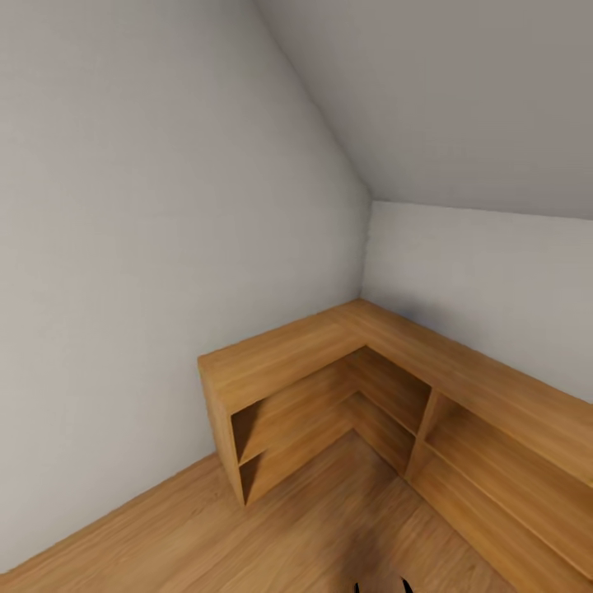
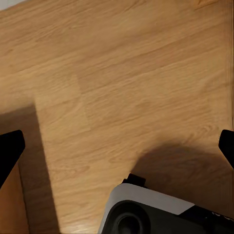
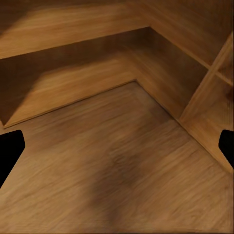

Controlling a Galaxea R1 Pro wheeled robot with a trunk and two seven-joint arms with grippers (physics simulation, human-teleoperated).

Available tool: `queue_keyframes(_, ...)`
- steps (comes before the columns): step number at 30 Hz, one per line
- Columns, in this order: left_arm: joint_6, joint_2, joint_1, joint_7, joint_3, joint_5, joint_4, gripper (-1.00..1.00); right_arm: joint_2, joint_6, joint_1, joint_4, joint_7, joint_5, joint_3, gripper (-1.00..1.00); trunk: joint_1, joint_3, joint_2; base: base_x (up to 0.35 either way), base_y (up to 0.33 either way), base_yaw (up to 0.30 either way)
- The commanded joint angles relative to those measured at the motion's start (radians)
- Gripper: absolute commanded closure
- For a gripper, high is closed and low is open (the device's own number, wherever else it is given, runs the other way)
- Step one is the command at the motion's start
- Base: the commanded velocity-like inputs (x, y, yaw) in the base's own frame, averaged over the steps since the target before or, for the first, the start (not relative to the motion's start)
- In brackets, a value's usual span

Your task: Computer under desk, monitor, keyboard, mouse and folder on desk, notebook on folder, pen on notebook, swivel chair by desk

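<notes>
— Position?
— Facing a room corner: low L-shaped wooden shelving (image 1: 371,371), sloped grey wall (image 1: 148,206), wood floor (image 1: 313,527). Desk, chair, folder: none in sight here.
— Grippers?
— Left gripper (image 2: 117,146) and right gripper (image 3: 117,146) both spread wide, carrying nothing.
— Risk?
— Driving on could bump my base (image 2: 161,212) into the shelving; I judge turning away is needed.

Head view: from high up, facing down into a room corner, low wooden shelving (image 1: 395,387) at middle distance. Left wrist view: straight down at wood floor (image 2: 126,83), robot base (image 2: 161,214) below the jaws. Right wrist view: low, close, facing ahead of the jaws into the same shelving (image 3: 161,53) and floor (image 3: 122,165).
</notes>
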Motion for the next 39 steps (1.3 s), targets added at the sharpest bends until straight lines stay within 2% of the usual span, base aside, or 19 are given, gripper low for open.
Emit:
queue_keyframes(1, -0.005, 0.001, 0.0, 0.006, -0.006, 0.01, -0.001, -1.0, 0.001, -0.001, -0.001, 0.001, -0.006, -0.003, 0.009, -1.0, 0.0, -0.001, -0.001, 0.001, 0.0, -0.291)
queue_keyframes(9, -0.005, 0.001, 0.0, 0.005, -0.006, 0.01, -0.001, -1.0, 0.001, 0.0, -0.001, 0.001, -0.006, -0.004, 0.009, -1.0, 0.0, -0.001, -0.001, 0.102, 0.0, -0.292)
queue_keyframes(30, -0.005, 0.001, 0.001, 0.005, -0.005, 0.009, 0.011, -1.0, 0.001, -0.001, -0.001, 0.001, -0.006, -0.005, 0.008, -1.0, 0.0, -0.001, -0.001, 0.308, 0.0, -0.293)
queue_keyframes(39, -0.005, 0.0, 0.001, 0.005, -0.005, 0.009, 0.013, -1.0, 0.001, -0.001, 0.0, 0.001, -0.005, -0.004, 0.008, -1.0, 0.0, -0.001, -0.001, 0.089, 0.0, -0.293)
